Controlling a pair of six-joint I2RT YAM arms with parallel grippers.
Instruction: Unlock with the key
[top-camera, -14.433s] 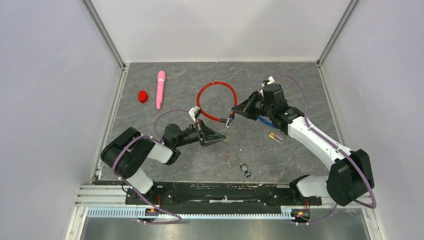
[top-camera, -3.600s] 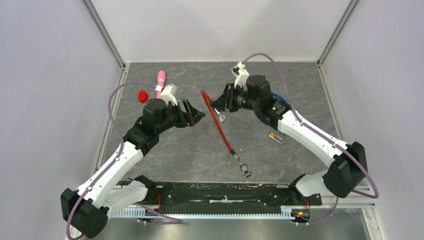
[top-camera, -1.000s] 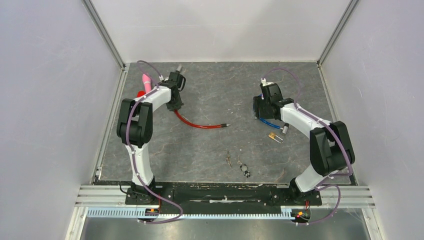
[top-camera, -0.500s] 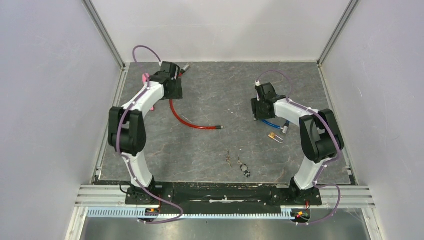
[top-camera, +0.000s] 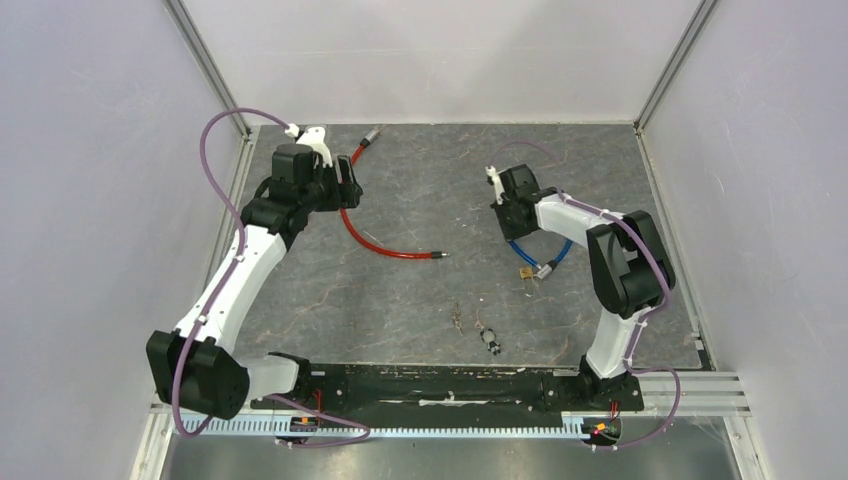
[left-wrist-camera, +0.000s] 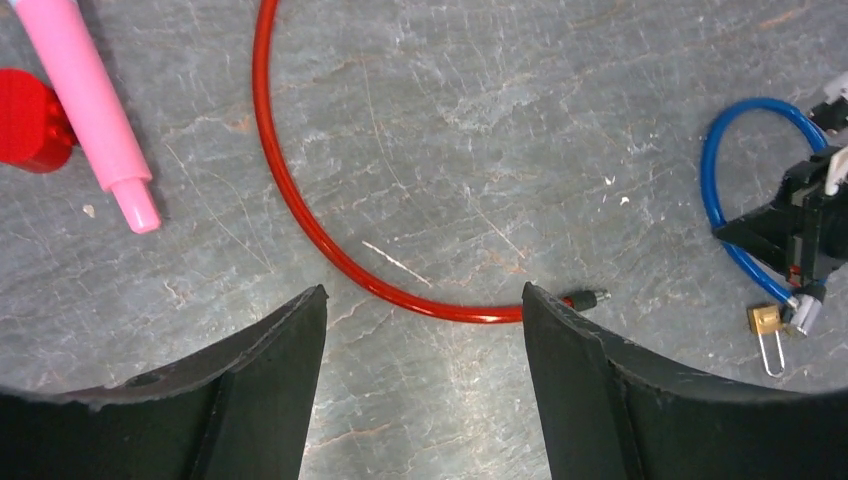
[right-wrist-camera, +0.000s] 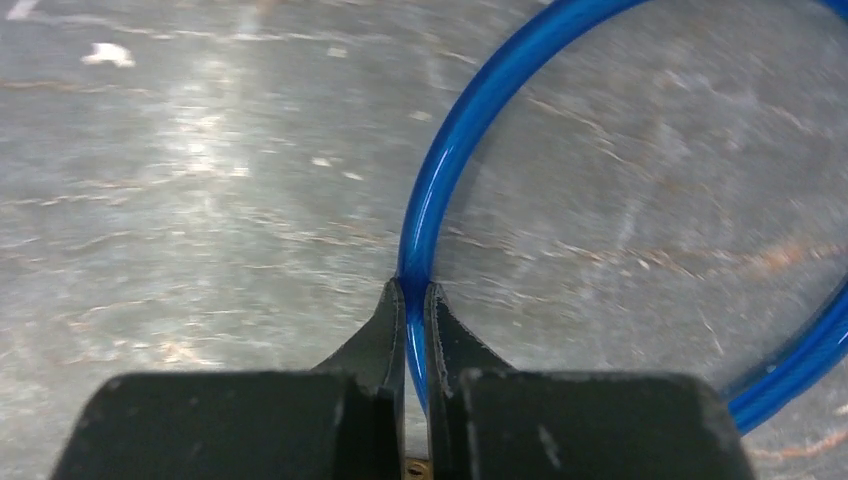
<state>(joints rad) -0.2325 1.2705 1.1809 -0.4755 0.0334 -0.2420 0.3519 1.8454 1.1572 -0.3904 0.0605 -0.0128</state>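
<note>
A blue cable lock (top-camera: 545, 252) with a small brass padlock (top-camera: 525, 271) lies right of centre. My right gripper (top-camera: 510, 215) is shut on the blue cable (right-wrist-camera: 480, 110), which sits pinched between the fingertips (right-wrist-camera: 395, 305). A key (top-camera: 457, 320) and a small key ring (top-camera: 488, 338) lie on the mat near the front, apart from both grippers. The red cable (top-camera: 380, 248) lies unlatched at centre left. My left gripper (left-wrist-camera: 422, 290) hangs open above its curve (left-wrist-camera: 330, 250), holding nothing.
In the left wrist view a pink marker (left-wrist-camera: 90, 110) and a red cap (left-wrist-camera: 25, 120) lie at the far left; my left arm hides them from the top camera. White walls enclose the grey mat (top-camera: 440, 180) on three sides.
The left gripper has opened and lifted off the red cable, which now lies on the mat. The right gripper has shut on the blue cable and dragged it and the padlock slightly left.
</note>
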